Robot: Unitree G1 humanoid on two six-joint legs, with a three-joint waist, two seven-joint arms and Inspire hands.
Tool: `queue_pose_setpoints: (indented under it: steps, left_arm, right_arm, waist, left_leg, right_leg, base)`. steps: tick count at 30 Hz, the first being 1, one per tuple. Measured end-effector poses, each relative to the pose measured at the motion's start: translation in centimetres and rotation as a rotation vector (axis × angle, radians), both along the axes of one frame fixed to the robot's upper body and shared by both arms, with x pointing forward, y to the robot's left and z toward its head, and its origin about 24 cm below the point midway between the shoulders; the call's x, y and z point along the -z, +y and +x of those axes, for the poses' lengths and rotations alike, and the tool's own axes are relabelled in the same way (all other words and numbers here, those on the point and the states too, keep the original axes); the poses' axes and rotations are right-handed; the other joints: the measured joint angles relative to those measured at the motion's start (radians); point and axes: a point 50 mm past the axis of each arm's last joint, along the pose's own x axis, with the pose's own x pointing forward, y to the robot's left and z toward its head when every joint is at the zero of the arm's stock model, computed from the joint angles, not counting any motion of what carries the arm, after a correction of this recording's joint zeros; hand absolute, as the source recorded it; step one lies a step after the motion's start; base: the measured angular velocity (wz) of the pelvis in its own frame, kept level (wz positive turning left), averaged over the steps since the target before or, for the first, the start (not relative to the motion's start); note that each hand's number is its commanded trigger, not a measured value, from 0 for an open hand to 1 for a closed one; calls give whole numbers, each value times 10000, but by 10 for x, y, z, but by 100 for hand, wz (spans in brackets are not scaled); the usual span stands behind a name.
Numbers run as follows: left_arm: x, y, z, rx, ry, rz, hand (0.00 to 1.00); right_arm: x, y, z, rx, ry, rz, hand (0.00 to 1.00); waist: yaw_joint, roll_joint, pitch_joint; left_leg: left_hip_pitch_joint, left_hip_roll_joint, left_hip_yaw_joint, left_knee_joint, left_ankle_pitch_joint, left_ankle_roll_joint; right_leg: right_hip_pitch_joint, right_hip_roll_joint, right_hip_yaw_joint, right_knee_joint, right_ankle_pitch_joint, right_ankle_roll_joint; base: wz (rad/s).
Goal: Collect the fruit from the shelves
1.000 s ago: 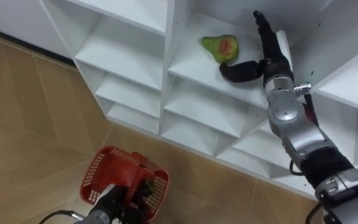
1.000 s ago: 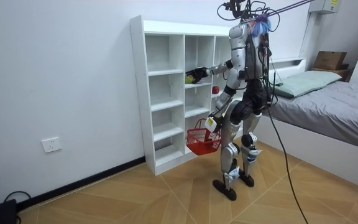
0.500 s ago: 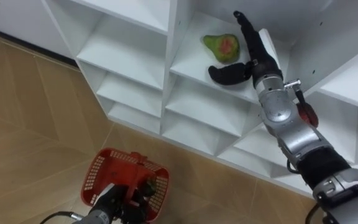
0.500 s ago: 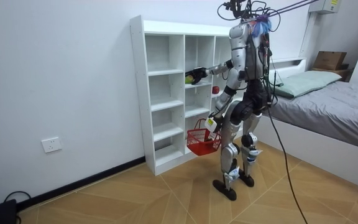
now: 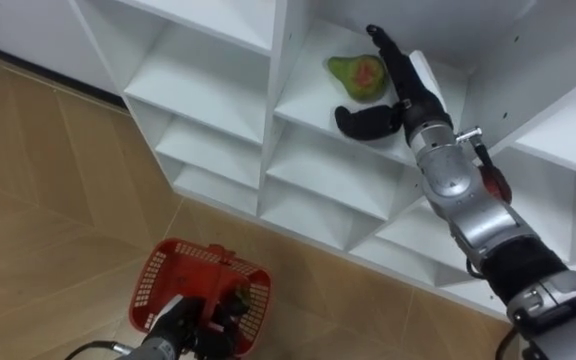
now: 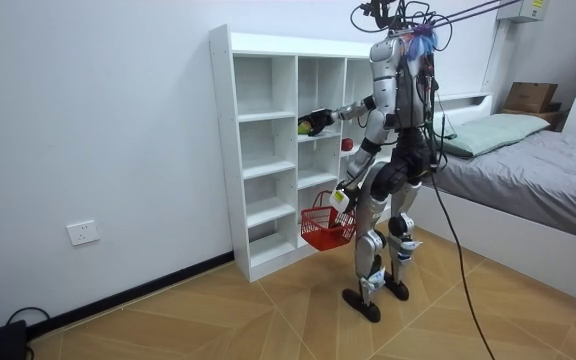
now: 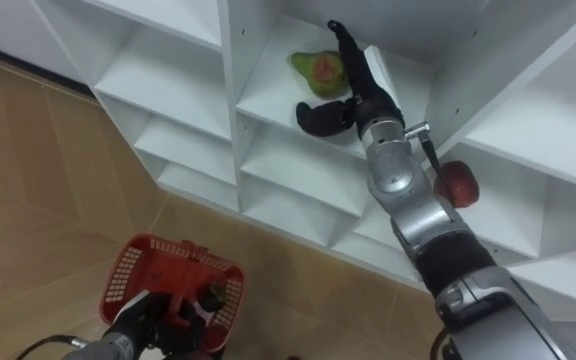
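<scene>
The robot stands at the white shelf and is on the grabbing step. Its right hand is open inside a box of the shelf. The straight fingers lie just right of the green and red fruit, and the thumb is on the near side. Next, the fingers must close around it. The left hand grips the red basket down low. A red apple waits one shelf lower, to the right.

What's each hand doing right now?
Left hand: closed on the handle of the red basket.
Right hand: open, fingers straight beside the green fruit on the shelf.
</scene>
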Motion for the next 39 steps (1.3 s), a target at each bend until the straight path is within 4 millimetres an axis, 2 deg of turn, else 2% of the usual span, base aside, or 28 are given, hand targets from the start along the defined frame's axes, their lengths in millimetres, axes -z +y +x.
queue_pose_setpoints:
  steps: [6, 12, 19, 25, 39]
  left_arm:
    - [0, 0, 0, 161, 4, 47, 100]
    - [-1, 0, -2, 175, -87, 12, 100]
    - [-3, 3, -3, 176, -175, 72, 100]
    - [-2, 3, -4, 173, -180, 77, 100]
    - [-4, 10, -2, 176, -216, 224, 100]
  right_arm:
    - [7, -6, 2, 206, 269, -314, 0]
    - [8, -11, 5, 383, 429, -461, 0]
    - [8, -11, 5, 359, 430, -468, 0]
    - [9, -12, 5, 333, 408, -472, 0]
    - [11, -19, 5, 195, 470, -875, 0]
  waist:
    - [15, -17, -8]
    - [17, -44, -6]
    - [16, -172, -12]
    - [14, -170, -9]
    - [162, -115, 61]
  left_leg:
    - [93, -16, -64, -10, 2, 1]
    - [103, -19, -108, -47, 25, -2]
    - [127, -7, -143, -224, 104, -30]
    - [183, -8, -136, -246, 106, -33]
    - [239, -1, -228, -360, 140, -83]
  right_leg:
    - [159, 38, -80, -51, -8, 12]
    - [224, 18, -153, -68, -9, 10]
    - [234, 59, -166, -203, 13, -3]
    - [251, 59, -154, -218, 7, -3]
    - [290, 28, -241, -195, -59, -48]
  base:
    - [3]
    - [3]
    - [1]
    - [0]
    - [1]
